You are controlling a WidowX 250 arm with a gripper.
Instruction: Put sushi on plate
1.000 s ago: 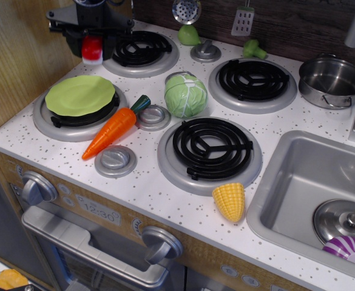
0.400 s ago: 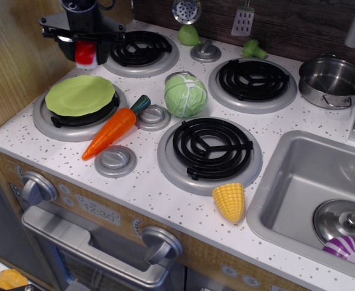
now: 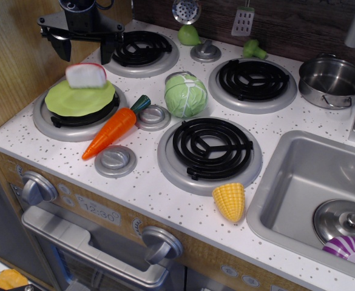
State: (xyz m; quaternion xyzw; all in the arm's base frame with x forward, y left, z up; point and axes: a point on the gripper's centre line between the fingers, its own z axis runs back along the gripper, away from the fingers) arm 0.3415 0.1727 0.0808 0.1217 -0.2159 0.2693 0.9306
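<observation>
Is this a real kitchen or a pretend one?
Most likely a pretend one: a toy play kitchen. The burners look like moulded plastic, the carrot and corn are toy food, and a small sink sits beside the stove.

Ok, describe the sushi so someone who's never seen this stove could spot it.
Find the front-left burner, covered by a lime-green plate. The sushi is at that plate's back edge, below the open fingers. It's a small red-and-white block, unlike the long orange carrot nearby.
</observation>
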